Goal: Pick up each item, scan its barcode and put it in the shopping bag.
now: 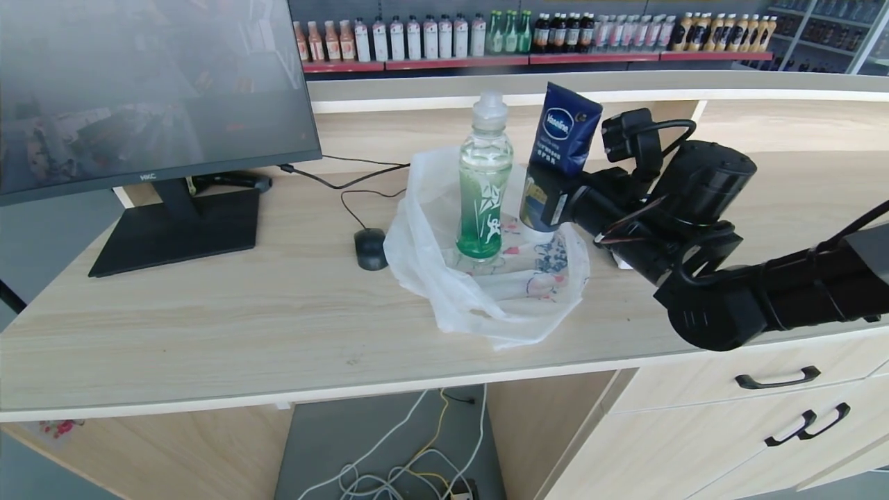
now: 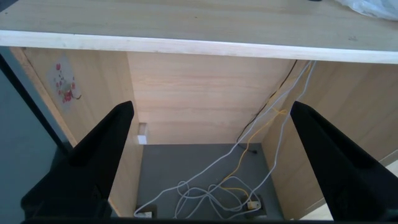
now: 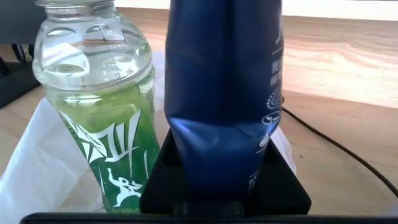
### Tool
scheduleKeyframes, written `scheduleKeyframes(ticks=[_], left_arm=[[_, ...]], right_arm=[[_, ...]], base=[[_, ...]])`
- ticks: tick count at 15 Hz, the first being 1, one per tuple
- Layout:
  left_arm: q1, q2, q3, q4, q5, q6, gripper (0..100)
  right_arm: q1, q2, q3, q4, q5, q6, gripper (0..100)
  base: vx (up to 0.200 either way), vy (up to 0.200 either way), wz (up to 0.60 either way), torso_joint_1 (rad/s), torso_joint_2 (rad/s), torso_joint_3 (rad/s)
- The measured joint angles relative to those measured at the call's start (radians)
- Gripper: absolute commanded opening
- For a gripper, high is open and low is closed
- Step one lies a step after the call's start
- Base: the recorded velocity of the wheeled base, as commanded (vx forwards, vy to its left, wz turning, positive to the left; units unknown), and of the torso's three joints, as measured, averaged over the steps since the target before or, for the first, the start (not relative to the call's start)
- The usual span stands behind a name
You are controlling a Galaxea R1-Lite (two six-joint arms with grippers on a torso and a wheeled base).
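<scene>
over the counter [image 1: 208, 312], right claw [image 1: 549, 205] clamps blue tube [image 1: 564, 132] beside green bottle [image 1: 484, 187].

Bottle [image 1: 484, 194] clear, green liquid (white figure print); tube [image 1: 566, 132] dark blue; shopping bag [image 1: 424, 267] translucent white.

- Right arm [image 1: 701, 229]: matte black, with rounded drum-shaped joint housings and a ribbed forearm section.
- Camera module [image 1: 628, 132]: small black box at the wrist, with a black cable looping from it.
- Wiring [image 1: 621, 226]: thin red and black leads by the wrist.
- Right tool [image 1: 549, 205]: black, blocky.
- Left tool [image 2: 212, 109]: two broad black fingers [image 2: 106, 149], tapering to blunt tips.
</scene>
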Motion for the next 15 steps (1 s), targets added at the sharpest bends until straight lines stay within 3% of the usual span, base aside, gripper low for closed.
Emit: scheduleKeyframes(ticks=[15], left_arm=[[0.000,0.000,0.000,0.000,0.000,0.000,100]], right_arm=[[0.001,0.138,-0.109,0.001,-0.049,0.012,0]], base=[[0.000,0.000,0.00,0.000,0.00,0.000]])
